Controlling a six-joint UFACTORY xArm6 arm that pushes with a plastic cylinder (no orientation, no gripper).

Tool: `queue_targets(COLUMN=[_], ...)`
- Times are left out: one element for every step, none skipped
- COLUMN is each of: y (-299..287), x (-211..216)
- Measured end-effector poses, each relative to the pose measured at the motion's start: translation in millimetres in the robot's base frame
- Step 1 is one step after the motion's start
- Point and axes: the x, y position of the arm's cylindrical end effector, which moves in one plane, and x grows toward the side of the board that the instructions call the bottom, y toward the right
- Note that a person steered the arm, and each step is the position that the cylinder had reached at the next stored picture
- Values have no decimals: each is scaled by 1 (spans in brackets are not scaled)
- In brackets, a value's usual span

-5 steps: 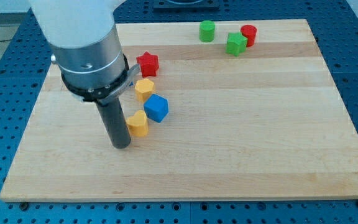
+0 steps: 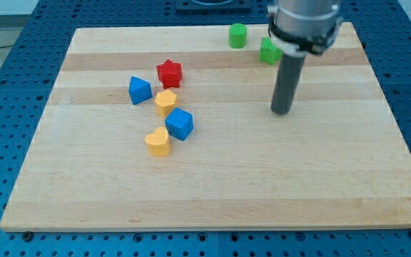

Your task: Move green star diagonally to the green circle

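Note:
The green star (image 2: 267,51) lies near the view's top right and is partly hidden behind the arm. The green circle (image 2: 237,36), a short cylinder, stands just to its upper left with a small gap between them. My tip (image 2: 281,111) rests on the wooden board (image 2: 212,178), below the green star and a little to its right, apart from every block. The red cylinder seen earlier beside the star is hidden behind the arm.
At the view's left centre lies a cluster: a red star (image 2: 168,73), a blue triangular block (image 2: 140,90), a yellow hexagon (image 2: 165,103), a blue cube (image 2: 180,123) and a yellow heart-like block (image 2: 158,142).
The arm has swung from the left cluster across to the view's right, below the green star. The blue triangular block is now uncovered; the red cylinder is now hidden. No block has moved.

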Motion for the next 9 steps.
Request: queue_targets(y=[0, 1, 10, 37, 53, 38, 9, -27, -48], x=[-60, -95, -108, -111, -131, -159, -160, -154, -137])
